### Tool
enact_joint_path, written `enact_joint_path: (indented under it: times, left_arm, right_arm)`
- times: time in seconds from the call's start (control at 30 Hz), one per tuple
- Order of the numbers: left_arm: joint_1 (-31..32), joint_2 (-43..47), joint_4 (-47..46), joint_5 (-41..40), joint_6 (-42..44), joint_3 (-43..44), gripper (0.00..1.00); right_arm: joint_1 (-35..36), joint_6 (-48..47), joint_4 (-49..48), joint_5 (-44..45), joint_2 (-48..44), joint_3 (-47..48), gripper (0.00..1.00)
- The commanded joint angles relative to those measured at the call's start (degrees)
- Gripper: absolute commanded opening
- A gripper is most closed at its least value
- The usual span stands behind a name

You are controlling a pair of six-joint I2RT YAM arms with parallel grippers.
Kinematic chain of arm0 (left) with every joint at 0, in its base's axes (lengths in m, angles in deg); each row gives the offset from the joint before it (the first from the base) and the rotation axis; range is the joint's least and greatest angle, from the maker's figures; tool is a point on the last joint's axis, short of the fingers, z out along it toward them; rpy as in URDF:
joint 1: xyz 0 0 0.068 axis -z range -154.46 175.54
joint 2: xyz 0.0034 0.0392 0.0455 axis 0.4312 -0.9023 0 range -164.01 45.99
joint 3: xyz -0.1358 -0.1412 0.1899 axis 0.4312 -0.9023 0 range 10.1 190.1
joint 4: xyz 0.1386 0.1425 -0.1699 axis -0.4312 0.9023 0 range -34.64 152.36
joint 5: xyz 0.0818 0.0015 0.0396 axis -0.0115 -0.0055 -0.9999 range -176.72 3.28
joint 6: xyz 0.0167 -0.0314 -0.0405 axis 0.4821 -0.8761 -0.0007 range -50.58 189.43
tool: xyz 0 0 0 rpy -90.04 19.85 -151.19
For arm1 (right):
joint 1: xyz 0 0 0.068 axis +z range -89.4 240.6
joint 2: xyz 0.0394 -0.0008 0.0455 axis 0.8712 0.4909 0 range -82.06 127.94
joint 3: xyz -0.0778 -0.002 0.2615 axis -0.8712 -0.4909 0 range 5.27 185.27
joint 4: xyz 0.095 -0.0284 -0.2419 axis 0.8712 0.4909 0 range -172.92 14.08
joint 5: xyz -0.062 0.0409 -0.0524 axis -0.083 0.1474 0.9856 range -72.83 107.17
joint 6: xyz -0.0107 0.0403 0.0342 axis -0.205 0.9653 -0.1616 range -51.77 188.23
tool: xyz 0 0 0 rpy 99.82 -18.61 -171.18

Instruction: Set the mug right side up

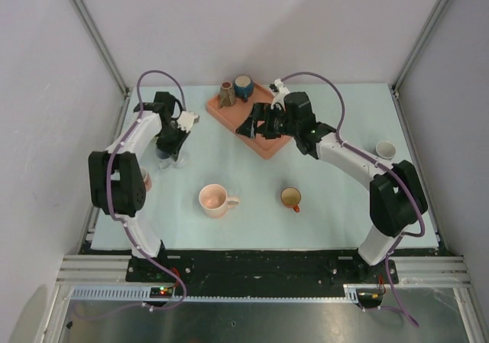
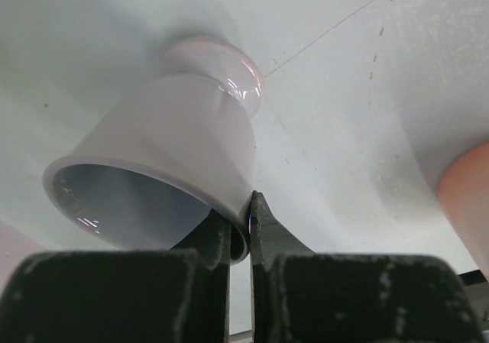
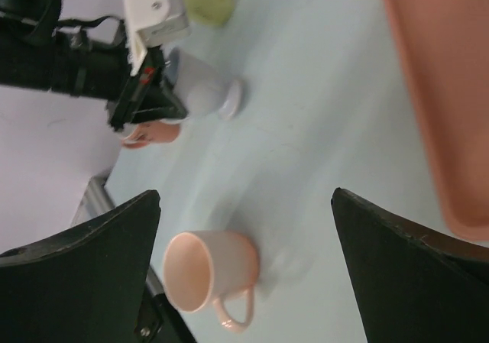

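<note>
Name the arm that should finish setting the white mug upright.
Left. The left gripper is shut on the rim of the white mug, which sits tilted in its hold. The right gripper is open and empty by the orange tray, apart from that mug.

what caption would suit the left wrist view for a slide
Left gripper shut on the rim of a white footed mug, foot toward the pale table, opening facing the camera.
</note>
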State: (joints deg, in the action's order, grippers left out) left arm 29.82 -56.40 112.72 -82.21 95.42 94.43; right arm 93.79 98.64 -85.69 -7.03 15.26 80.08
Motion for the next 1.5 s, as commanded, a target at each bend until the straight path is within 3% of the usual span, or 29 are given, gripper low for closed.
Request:
enact_joint_path:
  times: [0.0,0.07,0.2,0.4,0.63,0.83,0.97,1.1,1.23,1.3,1.4,1.47]
  left_arm:
    - [-0.1,-2.4,-2.3,-1.9,3.2,-0.5,0.0]
    - [-0.1,-3.3,-2.3,-2.0,3.2,-0.9,0.06]
    - [-0.1,-2.9,-2.3,-1.8,3.1,-1.0,0.35]
    - [-0.1,0.7,-2.2,-1.9,2.4,1.5,0.64]
    - [-0.1,6.4,-0.4,0.0,1.9,4.0,0.79]
    - [-0.2,8.4,0.7,1.4,0.3,5.3,0.8]
    - [-0.3,8.1,1.1,2.7,-1.3,7.6,0.8]
    - [-0.3,7.2,1.4,3.7,-2.2,10.1,0.8]
    - [-0.8,6.2,1.6,4.5,-2.2,12.3,0.8]
    - [-1.2,5.8,1.7,4.8,-2.1,12.9,0.8]
    - [-1.9,5.3,1.6,5.1,-1.9,13.5,0.8]
    - [-2.3,5.1,1.6,5.3,-1.7,13.5,0.8]
  right_arm:
    - [-1.5,-3.6,7.0,10.5,-1.0,2.7,0.99]
    - [-1.8,-6.8,11.4,14.9,0.2,5.7,0.99]
    - [-1.8,-14.7,18.7,22.1,4.5,13.5,0.99]
    - [-1.6,-26.2,23.6,32.2,18.0,29.6,0.97]
    - [-1.7,-31.2,18.4,34.0,35.2,47.6,0.9]
    - [-1.4,-34.0,1.6,35.8,44.9,53.0,0.89]
    - [-1.9,-29.1,-5.3,36.9,50.2,57.5,0.77]
    - [-2.4,-23.4,-3.2,38.4,56.6,66.8,0.64]
    - [-3.3,-14.3,-5.8,39.7,57.9,67.2,0.56]
    - [-4.3,-6.5,-5.1,40.0,58.4,67.1,0.55]
    - [-6.5,14.5,-7.3,36.9,58.3,63.3,0.54]
    - [-7.1,20.0,-8.6,35.9,58.7,62.2,0.53]
